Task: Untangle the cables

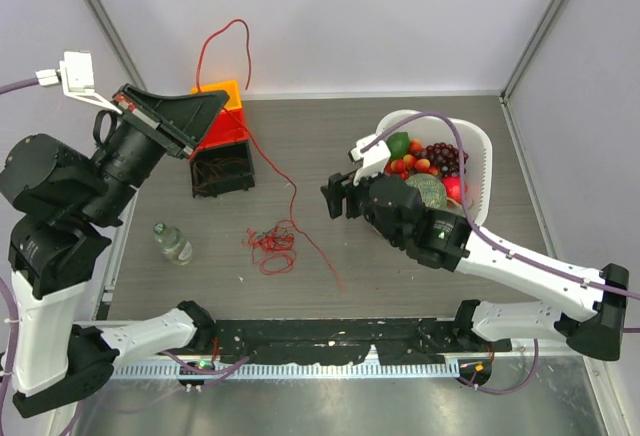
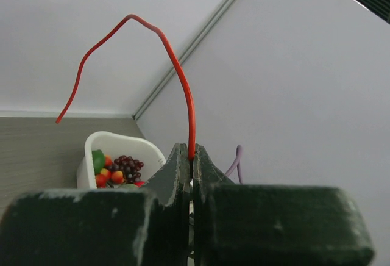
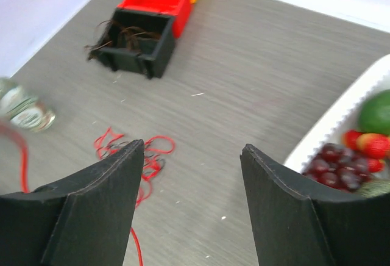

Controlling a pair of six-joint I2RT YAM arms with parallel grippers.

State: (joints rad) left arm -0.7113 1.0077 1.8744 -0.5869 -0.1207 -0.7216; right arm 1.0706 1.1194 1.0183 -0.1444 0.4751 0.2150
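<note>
The cables are thin red wires. One long red wire (image 1: 292, 191) runs from my raised left gripper (image 1: 222, 102) down to the table, and its free end (image 2: 181, 77) arcs up over the jaws. The left gripper (image 2: 192, 154) is shut on this wire. A small tangle of red wires with a dark strand (image 1: 272, 244) lies on the table. My right gripper (image 1: 338, 196) hovers to the right of the tangle (image 3: 145, 156), apart from it. The right gripper (image 3: 193, 148) is open with nothing between its fingers.
A black box (image 1: 222, 170) with brownish strands inside sits at the back left, joined to a red and orange box (image 1: 226, 124). A small bottle (image 1: 172, 243) lies left of the tangle. A white basket (image 1: 482, 148) of fruit stands at the right, beside the right arm.
</note>
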